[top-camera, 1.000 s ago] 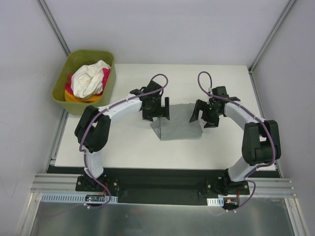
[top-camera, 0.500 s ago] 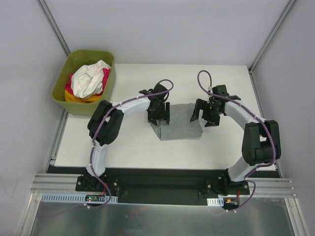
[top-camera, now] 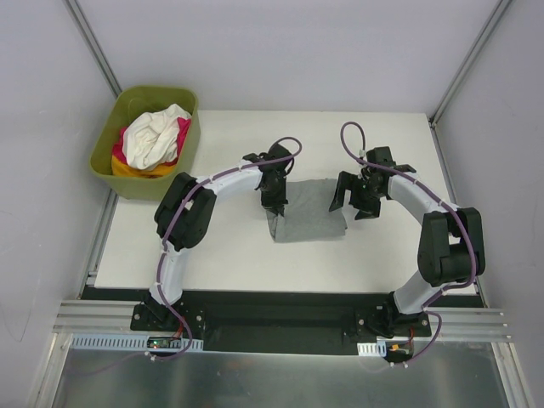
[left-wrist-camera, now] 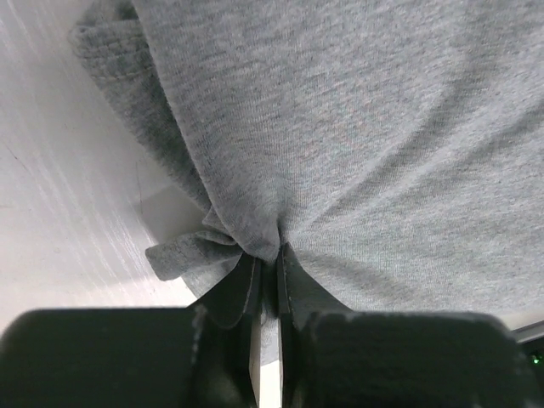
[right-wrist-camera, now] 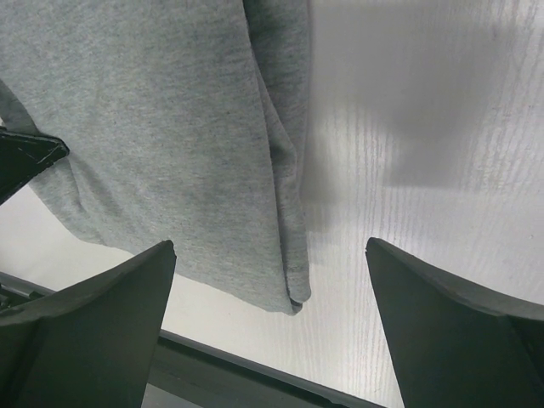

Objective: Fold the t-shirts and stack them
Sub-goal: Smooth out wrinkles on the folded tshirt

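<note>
Mid-fold on the grey t-shirt, flat at the table's centre. Pinching its left edge with the left gripper; holding the right gripper spread wide over the right edge, gripping nothing. Next, likely: carry the pinched edge rightward. Counted: one grey shirt out; seemingly three more, white, pink and orange, in the far-left tub.

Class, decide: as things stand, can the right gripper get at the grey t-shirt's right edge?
Probably yes. The right gripper hangs open over that edge of the grey t-shirt, nothing in between.
</note>
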Motion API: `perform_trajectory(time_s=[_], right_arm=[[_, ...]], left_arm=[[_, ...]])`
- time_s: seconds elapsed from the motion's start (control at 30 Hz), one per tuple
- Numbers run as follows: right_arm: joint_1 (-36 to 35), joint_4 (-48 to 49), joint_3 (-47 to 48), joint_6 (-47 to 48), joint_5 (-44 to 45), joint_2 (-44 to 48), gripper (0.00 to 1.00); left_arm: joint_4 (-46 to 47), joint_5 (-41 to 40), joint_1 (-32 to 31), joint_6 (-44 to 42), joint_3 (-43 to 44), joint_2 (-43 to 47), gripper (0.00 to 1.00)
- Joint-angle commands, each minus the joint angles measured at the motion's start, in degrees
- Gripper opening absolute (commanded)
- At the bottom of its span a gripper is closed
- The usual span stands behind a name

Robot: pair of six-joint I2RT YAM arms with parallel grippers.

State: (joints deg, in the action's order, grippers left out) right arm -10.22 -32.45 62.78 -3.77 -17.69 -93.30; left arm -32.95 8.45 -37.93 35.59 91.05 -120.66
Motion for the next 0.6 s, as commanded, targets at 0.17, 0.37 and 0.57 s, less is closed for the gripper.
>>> perform_trajectory(time_s=[0.17,0.37,0.57], right_arm=[[0.37,-1.74,1.90,1.57,1.96,2.15,0.99],[0.38,-1.65,1.64,2.01,1.96,2.15,0.99],[0.46,-1.74,1.99,2.36,1.87,1.89,0.99]], left_arm=[[-4.05,0.51,-0.74,-2.37,3.44,7.01,0.00],[-3.96,4.82,-1.09,-4.74,6.07,8.08,0.00],[-3.18,5.52,-1.18,-6.23,5.99,7.81,0.00]])
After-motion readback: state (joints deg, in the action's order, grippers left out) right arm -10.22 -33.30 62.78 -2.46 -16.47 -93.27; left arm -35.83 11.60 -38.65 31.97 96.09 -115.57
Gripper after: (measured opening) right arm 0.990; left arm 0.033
